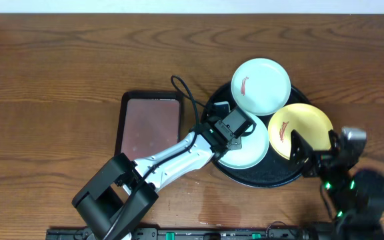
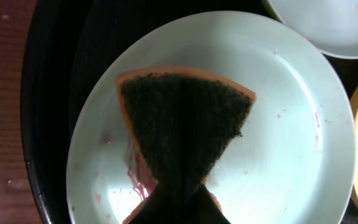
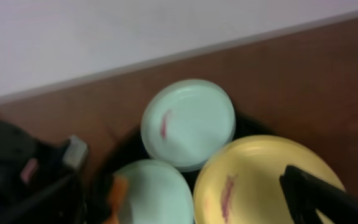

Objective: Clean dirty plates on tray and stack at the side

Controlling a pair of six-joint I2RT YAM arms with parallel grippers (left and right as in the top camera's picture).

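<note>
Left gripper (image 1: 237, 127) clamped on sponge (image 2: 185, 118), mint plate (image 2: 278, 155) directly beneath. Right gripper (image 1: 315, 145) spread wide, empty, yellow plate (image 1: 297, 123) well below.

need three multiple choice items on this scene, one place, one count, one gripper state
1. The sponge is over: A the yellow plate B the near mint plate C the far mint plate
2. How many plates lie on the black tray? A two B three C four
3. The right gripper is: A open B shut on a plate C shut on the sponge

1 B: left wrist view shows it beneath, the others at the edges.
2 B: near mint plate, far mint plate, yellow plate.
3 A: its fingers stand wide apart.
</note>
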